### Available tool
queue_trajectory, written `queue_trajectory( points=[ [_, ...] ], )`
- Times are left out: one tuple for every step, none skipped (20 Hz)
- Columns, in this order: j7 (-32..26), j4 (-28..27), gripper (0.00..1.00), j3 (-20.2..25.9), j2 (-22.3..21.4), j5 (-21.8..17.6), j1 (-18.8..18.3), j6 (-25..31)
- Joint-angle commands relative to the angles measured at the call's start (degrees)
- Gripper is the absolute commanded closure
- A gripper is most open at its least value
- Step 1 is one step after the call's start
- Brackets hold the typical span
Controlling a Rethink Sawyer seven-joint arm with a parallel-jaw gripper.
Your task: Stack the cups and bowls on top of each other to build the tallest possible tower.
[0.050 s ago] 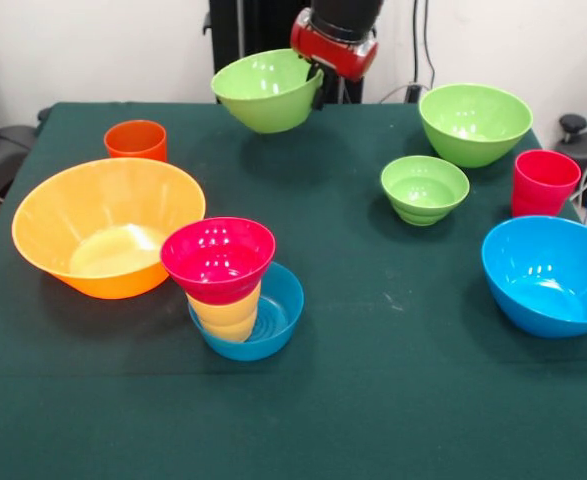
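Tower (231,290), glossy round sm bowls w/ ribbed cup, fingers (318,90) gripping big green bowl (266,90).

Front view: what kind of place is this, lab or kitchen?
Likely a robot lab or test bench, not a kitchen. A table covered in dark green cloth holds only toy-like plastic bowls and cups, a red and black arm lifts a green bowl, and cables run down the white wall behind.

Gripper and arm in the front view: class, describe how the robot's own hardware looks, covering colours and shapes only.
Only the arm's lower end shows: a black cylindrical segment ending in a glossy red rounded collar with a dark band. Below it, the gripper is a small black part, its fingers astride a green bowl's rim. No markings are readable, and no cable on the arm itself is visible.
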Motion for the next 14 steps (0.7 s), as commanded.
queue_trajectory(
  points=[
    [-0.2,-13.2,1.00,6.6,-2.3,1.7,-1.9,11.4],
    [-0.2,-14.4,1.00,6.4,-2.6,1.9,-2.0,13.9],
    [-0.1,-16.1,1.00,5.8,-2.8,1.9,-1.6,16.3],
    [0.1,-17.9,1.00,5.3,-3.1,1.9,-1.4,18.9],
    [0.3,-19.5,1.00,4.9,-3.3,1.9,-1.1,21.0],
    [0.5,-21.2,1.00,4.4,-3.6,1.7,-0.8,23.0],
    [0.5,-22.6,1.00,4.1,-3.9,1.6,-0.6,24.7],
    [0.5,-23.9,1.00,4.0,-4.1,1.4,-0.6,26.6],
    [0.5,-24.9,1.00,4.0,-4.4,1.2,-0.6,27.7],
    [0.6,-25.8,1.00,3.9,-4.6,1.0,-0.6,28.5],
    [0.7,-26.6,1.00,3.8,-4.8,0.7,-0.5,29.3],
    [0.6,-27.5,1.00,3.8,-4.9,0.5,-0.6,30.3],
    [0.6,-28.1,1.00,3.9,-5.1,0.5,-0.8,31.4],
    [0.7,-28.7,1.00,4.0,-5.3,0.4,-0.8,32.5]
  ],
)
